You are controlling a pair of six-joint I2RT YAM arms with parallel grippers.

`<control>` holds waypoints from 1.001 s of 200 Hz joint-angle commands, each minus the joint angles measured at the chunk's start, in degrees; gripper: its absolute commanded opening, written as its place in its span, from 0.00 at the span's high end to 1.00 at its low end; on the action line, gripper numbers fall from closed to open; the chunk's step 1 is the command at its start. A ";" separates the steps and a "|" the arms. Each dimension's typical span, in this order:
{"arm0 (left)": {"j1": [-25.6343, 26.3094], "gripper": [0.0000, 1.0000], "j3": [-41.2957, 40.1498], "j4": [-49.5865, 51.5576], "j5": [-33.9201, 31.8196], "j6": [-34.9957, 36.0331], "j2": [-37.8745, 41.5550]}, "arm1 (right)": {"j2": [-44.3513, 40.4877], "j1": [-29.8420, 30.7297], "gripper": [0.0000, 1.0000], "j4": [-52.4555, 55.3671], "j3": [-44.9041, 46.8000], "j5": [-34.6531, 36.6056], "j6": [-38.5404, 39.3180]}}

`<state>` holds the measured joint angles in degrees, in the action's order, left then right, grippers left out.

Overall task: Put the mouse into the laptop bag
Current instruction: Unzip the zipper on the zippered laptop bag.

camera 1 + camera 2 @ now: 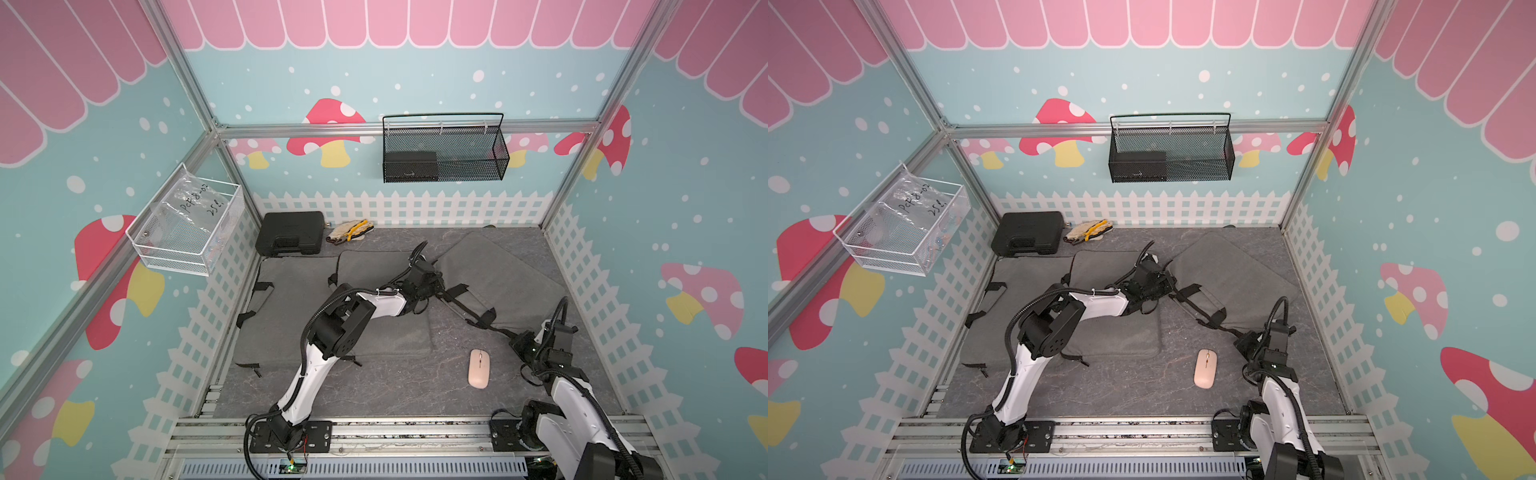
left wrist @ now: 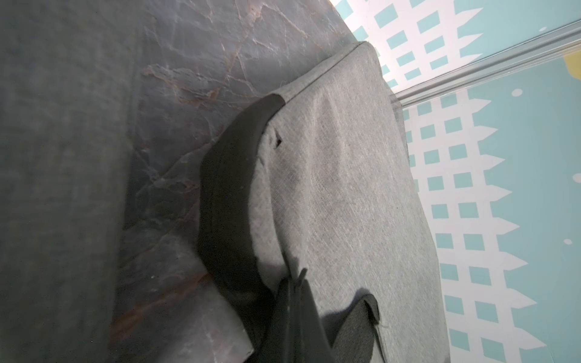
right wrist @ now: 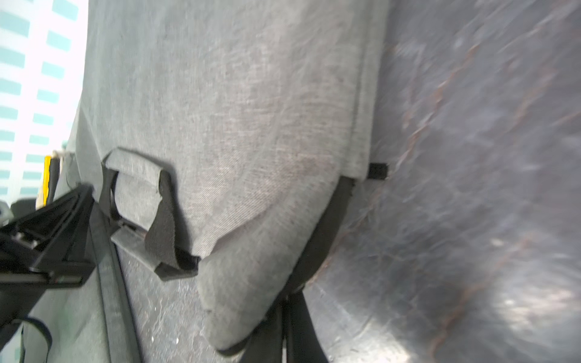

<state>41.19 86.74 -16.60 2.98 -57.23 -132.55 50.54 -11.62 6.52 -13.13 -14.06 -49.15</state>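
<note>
On the counter, the grey laptop bag lies far right. The left gripper and right gripper are clamped on its black edge; best to spread it evenly, gently. The pink mouse lies nearer, untouched.

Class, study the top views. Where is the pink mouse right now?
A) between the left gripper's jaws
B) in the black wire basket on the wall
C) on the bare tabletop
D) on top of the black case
C: in a top view the mouse lies flat on the tabletop, apart from the laptop bag and with no jaws on it.
</note>
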 commanded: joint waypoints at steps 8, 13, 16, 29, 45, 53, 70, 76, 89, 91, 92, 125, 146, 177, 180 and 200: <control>0.54 1.00 -0.40 2.33 2.27 0.72 -1.06 | 5.35 4.76 1.00 -1.51 -1.13 -2.27 0.51; 0.37 1.00 -0.02 2.65 1.94 0.80 -0.98 | 6.54 4.93 1.00 -1.42 -1.32 -1.76 0.90; 0.19 1.00 0.47 2.98 1.73 0.81 -0.96 | 7.09 4.94 1.00 -1.14 -1.49 -1.52 1.11; -0.61 1.00 3.28 5.79 1.12 1.35 -0.87 | 8.98 5.00 1.00 1.77 -2.90 1.28 2.06; -1.83 1.00 8.65 12.09 -0.04 2.72 -0.78 | 9.27 4.94 1.00 5.65 -4.52 4.64 3.26; -2.37 1.00 10.90 14.48 -0.76 3.66 -0.65 | 8.88 4.94 1.00 7.42 -5.25 5.76 3.74; -2.77 1.00 14.79 17.85 -2.61 5.81 -0.34 | 7.21 4.94 1.00 8.83 -5.53 5.87 4.33; -2.81 1.00 15.94 18.37 -3.06 6.34 -0.47 | 6.76 4.94 1.00 8.86 -5.41 5.04 4.49; -3.00 1.00 18.42 19.37 -3.62 7.01 -1.22 | 6.04 4.96 1.00 8.79 -4.87 3.14 4.82; -3.01 1.00 18.81 19.53 -3.60 7.08 -1.39 | 5.94 4.96 1.00 8.82 -4.84 2.85 4.91; -3.03 1.00 18.94 19.65 -3.60 7.11 -1.48 | 5.91 4.95 1.00 8.79 -4.78 2.75 4.92; -3.95 1.00 22.49 20.84 -1.70 6.59 -4.03 | 4.74 5.03 1.00 7.19 -2.54 -0.18 5.02; -3.98 1.00 21.15 17.31 0.61 4.93 -4.88 | 5.34 5.69 1.00 4.68 -2.16 -4.37 4.61; -3.94 1.00 21.86 16.58 2.65 4.28 -6.23 | 5.15 10.34 1.00 5.64 -3.89 -3.95 1.77; -3.99 1.00 21.81 16.56 2.66 4.20 -6.21 | 4.99 10.77 1.00 5.69 -4.00 -3.67 1.50; -3.80 0.59 18.32 15.59 2.17 3.52 -4.14 | 4.35 11.97 1.00 6.75 -4.84 -1.72 0.63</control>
<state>36.86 107.13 1.63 3.68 -52.42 -138.37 55.86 -1.02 12.05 -16.25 -16.21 -46.33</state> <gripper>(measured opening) 0.185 0.047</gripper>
